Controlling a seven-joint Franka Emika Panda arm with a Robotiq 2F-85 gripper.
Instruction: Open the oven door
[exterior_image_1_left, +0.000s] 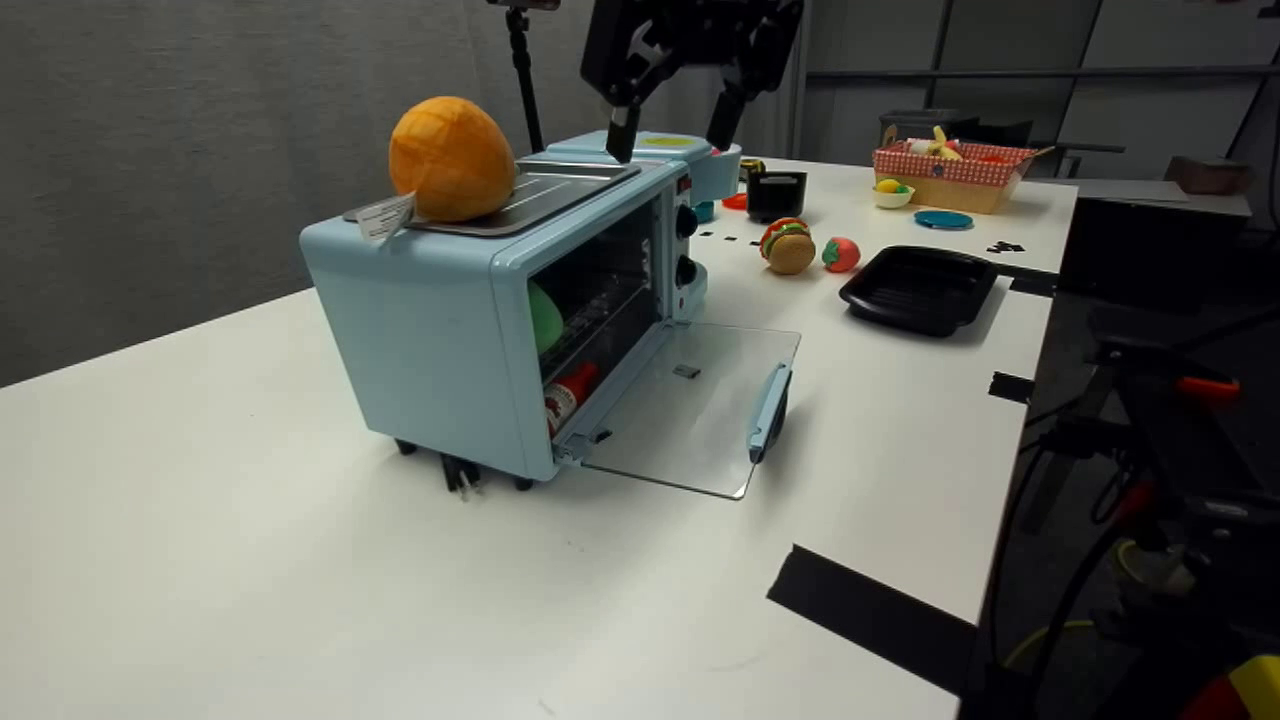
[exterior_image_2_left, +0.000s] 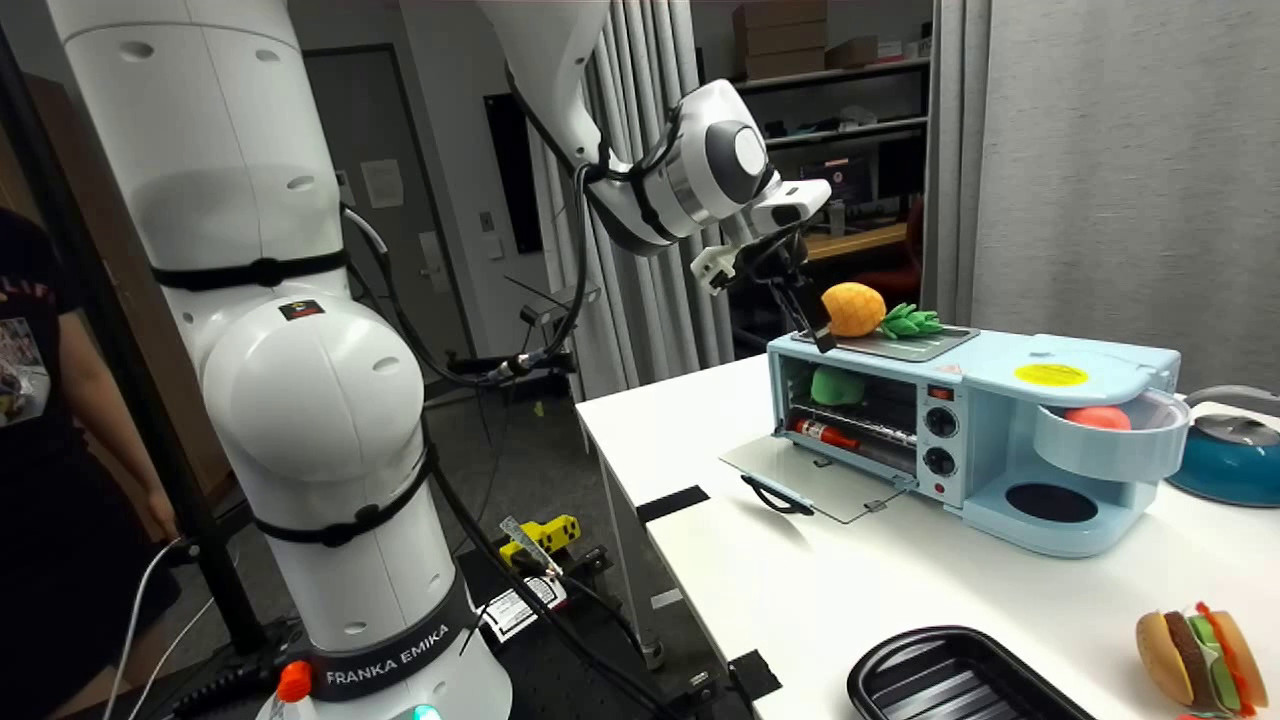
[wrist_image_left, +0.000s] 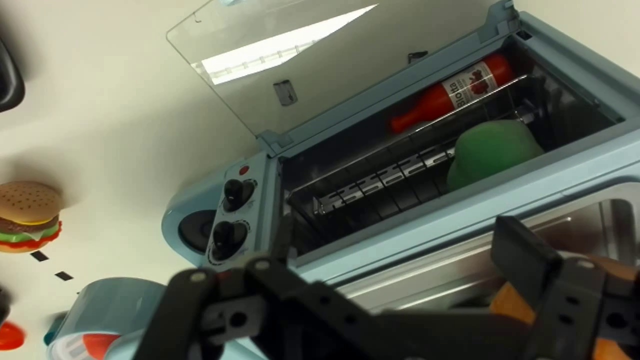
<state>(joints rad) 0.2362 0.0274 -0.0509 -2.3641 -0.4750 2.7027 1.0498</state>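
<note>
The light blue toaster oven (exterior_image_1_left: 420, 340) stands on the white table. Its oven door (exterior_image_1_left: 690, 410) is swung down and lies nearly flat in front of the opening, with its handle (exterior_image_1_left: 768, 412) at the outer edge. The door also shows folded down in an exterior view (exterior_image_2_left: 810, 480) and in the wrist view (wrist_image_left: 330, 95), where its handle is mostly out of view. My gripper (exterior_image_1_left: 673, 135) is open and empty above the oven's top, apart from the door. In the wrist view, its two fingers (wrist_image_left: 400, 240) are spread wide over the oven's top front edge.
A red bottle (wrist_image_left: 450, 95) and a green object (wrist_image_left: 495, 150) are inside the oven. An orange pineapple toy (exterior_image_2_left: 855, 308) lies on the metal tray (exterior_image_2_left: 925, 347) on top. A black tray (exterior_image_1_left: 920, 290), a toy burger (exterior_image_1_left: 788, 246) and a strawberry (exterior_image_1_left: 841, 254) lie nearby.
</note>
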